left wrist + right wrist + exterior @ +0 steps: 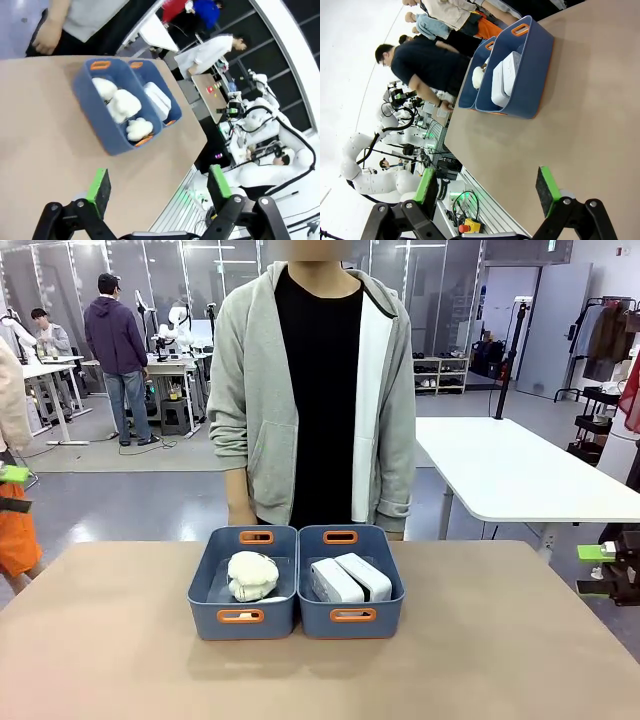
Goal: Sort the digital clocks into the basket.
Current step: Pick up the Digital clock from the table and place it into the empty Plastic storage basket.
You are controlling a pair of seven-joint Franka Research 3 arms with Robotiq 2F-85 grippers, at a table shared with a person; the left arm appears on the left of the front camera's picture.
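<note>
Two white digital clocks [335, 583] [365, 576] lie side by side in the right blue basket [318, 624] at the table's middle. From the right wrist view the clocks [502, 80] sit in the nearer basket [535, 75]; in the left wrist view the clocks [158, 98] are in the farther basket [175, 116]. My left gripper [12, 490] hangs at the far left edge, well away from the baskets, and stands open and empty [159, 185]. My right gripper [595, 570] is off the table's right side, open and empty [486, 186].
The identical left tub [215, 624] holds fluffy white cloud toys [252, 575] [122, 105]. A person in a grey hoodie [250, 410] stands right behind the tubs, arms down. Bare tan tabletop [120, 640] spreads around the tubs.
</note>
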